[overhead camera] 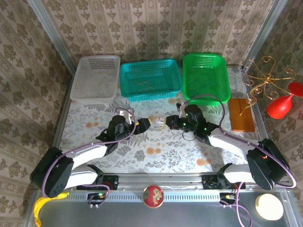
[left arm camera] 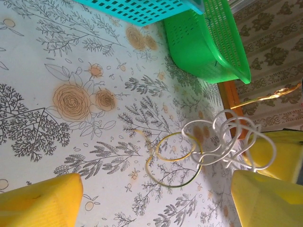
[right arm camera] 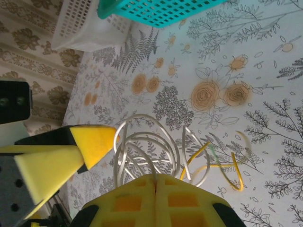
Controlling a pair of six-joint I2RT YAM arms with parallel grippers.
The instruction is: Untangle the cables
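Observation:
The cables (overhead camera: 159, 121) form a small knotted clump hanging just above the flowered table between my two grippers. In the right wrist view the whitish loops (right arm camera: 142, 146) rise out of my right gripper (right arm camera: 155, 180), whose jaws are shut on a white strand, and yellow-orange strands (right arm camera: 215, 166) trail off to the right. My left gripper (left arm camera: 156, 183) is open and wide. The whitish tangle (left arm camera: 229, 139) hangs by its right finger (left arm camera: 265, 198), and a yellow-green loop (left arm camera: 174, 161) hangs above the cloth between the jaws. From above, the left gripper (overhead camera: 144, 124) and right gripper (overhead camera: 172, 122) face each other across the clump.
Three baskets line the back: white (overhead camera: 97, 90), teal (overhead camera: 150, 94) holding some thin cords, green (overhead camera: 225, 78). A wooden board (overhead camera: 242, 115), a gold wire stand (overhead camera: 265, 78) and a red glass (overhead camera: 280, 105) stand at the right. A red ball (overhead camera: 153, 196) sits on the front rail.

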